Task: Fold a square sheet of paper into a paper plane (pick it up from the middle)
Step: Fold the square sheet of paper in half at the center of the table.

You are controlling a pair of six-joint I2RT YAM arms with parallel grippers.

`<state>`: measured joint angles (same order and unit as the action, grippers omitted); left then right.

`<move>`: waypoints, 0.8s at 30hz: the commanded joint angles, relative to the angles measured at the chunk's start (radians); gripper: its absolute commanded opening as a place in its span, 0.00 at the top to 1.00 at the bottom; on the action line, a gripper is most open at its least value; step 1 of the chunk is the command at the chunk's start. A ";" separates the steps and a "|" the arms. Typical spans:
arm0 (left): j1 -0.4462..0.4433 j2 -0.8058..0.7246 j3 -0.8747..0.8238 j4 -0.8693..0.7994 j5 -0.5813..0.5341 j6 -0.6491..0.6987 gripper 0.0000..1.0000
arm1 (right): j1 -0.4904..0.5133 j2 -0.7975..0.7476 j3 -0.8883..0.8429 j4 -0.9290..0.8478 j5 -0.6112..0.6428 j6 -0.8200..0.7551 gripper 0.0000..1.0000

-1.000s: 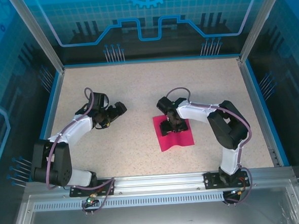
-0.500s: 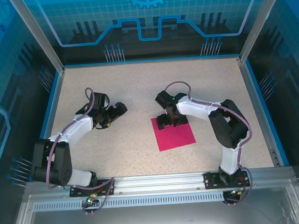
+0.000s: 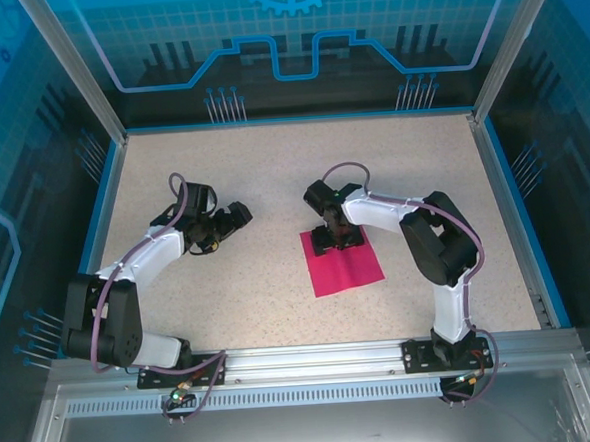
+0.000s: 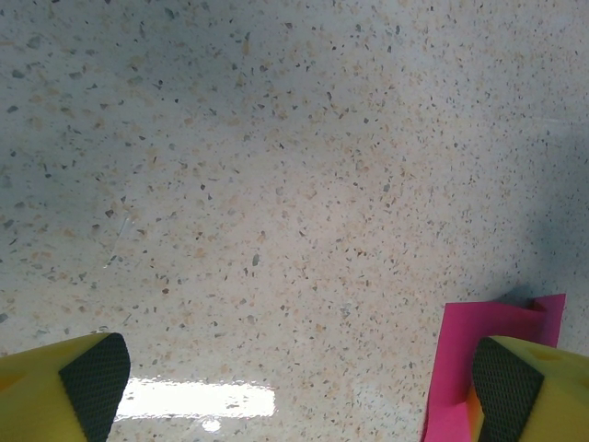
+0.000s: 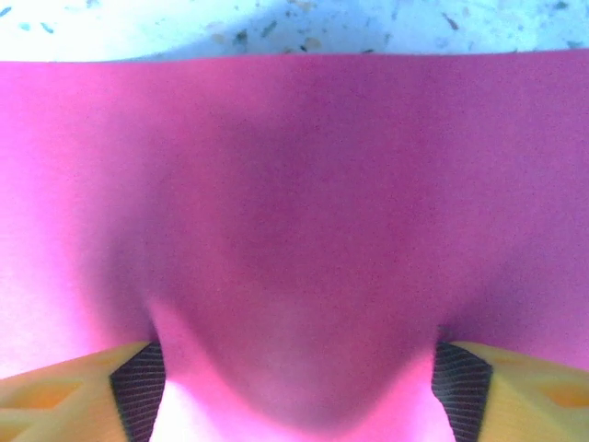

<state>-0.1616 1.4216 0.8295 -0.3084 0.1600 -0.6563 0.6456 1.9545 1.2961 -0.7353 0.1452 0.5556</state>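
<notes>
The square sheet of paper (image 3: 346, 264) is magenta-pink and lies near the table's middle. My right gripper (image 3: 338, 240) points down onto the sheet's far edge. In the right wrist view the paper (image 5: 294, 184) humps up between the two pads, which stand wide apart at either side of my right gripper (image 5: 299, 391). My left gripper (image 3: 239, 216) rests well to the left of the sheet, apart from it. Its fingers are spread wide over bare table in the left wrist view (image 4: 294, 387), where the paper (image 4: 488, 341) shows behind the right finger.
The speckled beige table (image 3: 271, 162) is bounded by a blue rim and metal posts. A metal rail (image 3: 303, 359) runs along the near edge, where both arm bases are bolted.
The right gripper left the sheet's middle for its far edge, and the rumpled sheet settled flatter. Its jaws widened, then narrowed a little with paper bulging between them. The left arm stayed still.
</notes>
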 commanded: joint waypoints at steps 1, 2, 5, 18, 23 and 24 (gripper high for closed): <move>-0.009 0.006 0.022 -0.001 0.022 -0.013 0.01 | -0.011 0.044 -0.039 0.008 -0.050 0.017 0.28; -0.009 0.007 0.022 -0.001 0.022 -0.013 0.01 | -0.010 0.029 -0.036 0.013 -0.062 0.020 0.32; -0.010 0.006 0.021 -0.001 0.027 -0.014 0.01 | -0.011 -0.041 -0.033 0.044 -0.126 0.041 0.44; -0.023 0.004 -0.028 0.098 0.103 -0.066 0.01 | -0.045 -0.160 -0.161 0.612 -0.781 0.249 0.75; -0.040 0.007 -0.034 0.128 0.140 -0.079 0.01 | -0.067 -0.090 -0.115 0.415 -0.615 0.129 0.70; -0.044 0.008 -0.039 0.140 0.154 -0.085 0.01 | -0.066 -0.082 -0.099 0.367 -0.556 0.098 0.66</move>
<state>-0.1925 1.4223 0.8082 -0.2054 0.2554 -0.7120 0.5926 1.8317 1.1687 -0.2611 -0.4915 0.7197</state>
